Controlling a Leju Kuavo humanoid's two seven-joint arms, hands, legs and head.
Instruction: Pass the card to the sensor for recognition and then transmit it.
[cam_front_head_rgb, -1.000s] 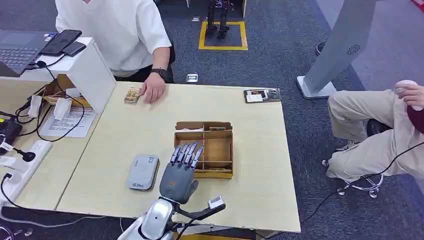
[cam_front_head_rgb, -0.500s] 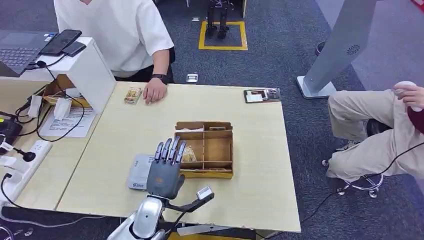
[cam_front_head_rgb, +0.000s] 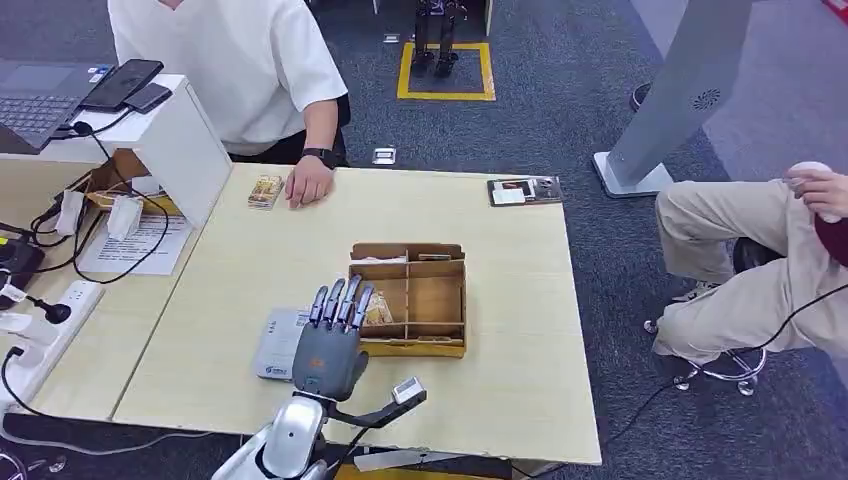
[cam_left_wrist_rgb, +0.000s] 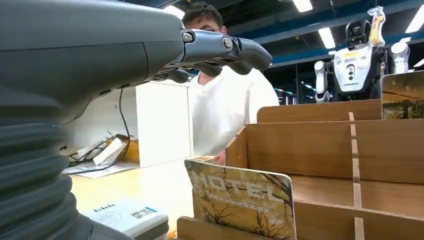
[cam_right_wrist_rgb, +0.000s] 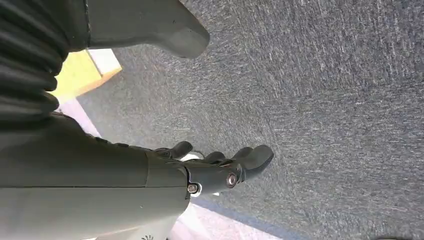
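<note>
One wooden organizer box (cam_front_head_rgb: 420, 298) stands near the middle of the worktop (cam_front_head_rgb: 520, 370), and I use it as the landmark. One card (cam_front_head_rgb: 378, 311) with the printed word "MOTEL" leans upright in the box's front-left compartment; the left wrist view shows it (cam_left_wrist_rgb: 240, 200) close, not touching any finger. One grey card sensor (cam_front_head_rgb: 278, 345) lies flat just left of the box. The left hand (cam_front_head_rgb: 335, 335) hovers over the box's left edge and the sensor, fingers (cam_front_head_rgb: 340, 300) stretched out and apart, holding nothing. The right hand (cam_right_wrist_rgb: 200, 172) hangs over the grey carpet with its fingers loosely spread and it holds nothing. Beyond the box, at the far edge of the worktop, one small stack of cards (cam_front_head_rgb: 265, 190) lies beside the hand (cam_front_head_rgb: 308, 185) of a person in a white shirt. One dark booklet (cam_front_head_rgb: 524, 190) lies at the far right corner. A second person (cam_front_head_rgb: 760, 260) sits to the right of the box, off the worktop.
</note>
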